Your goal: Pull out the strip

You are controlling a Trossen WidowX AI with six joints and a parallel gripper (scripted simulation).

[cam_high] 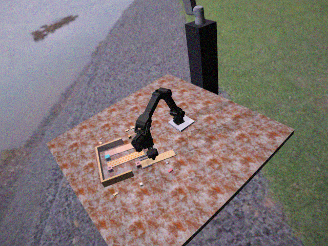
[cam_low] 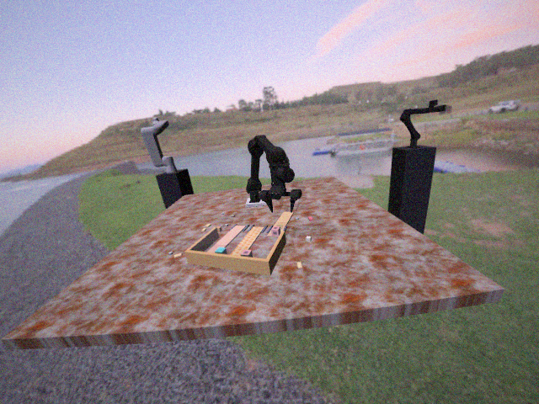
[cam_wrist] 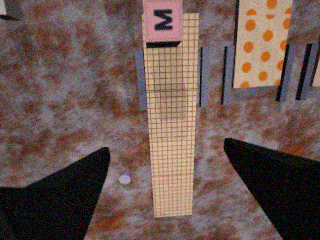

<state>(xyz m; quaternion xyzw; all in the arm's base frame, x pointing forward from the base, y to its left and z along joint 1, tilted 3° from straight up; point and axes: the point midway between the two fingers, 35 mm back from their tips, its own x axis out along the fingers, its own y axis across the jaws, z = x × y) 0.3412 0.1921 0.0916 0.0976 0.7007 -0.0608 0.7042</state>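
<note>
Pink cube [cam_wrist: 162, 21] labelled "M" (black letter), on gridded strip [cam_wrist: 172, 125], gripper [cam_wrist: 167, 192] spread wide, empty

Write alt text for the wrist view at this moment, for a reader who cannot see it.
The open gripper hangs above a grid-patterned strip, its dark fingers spread to either side and holding nothing. A pink cube marked M sits on the strip's far end, and an orange-dotted strip lies at upper right.
</note>
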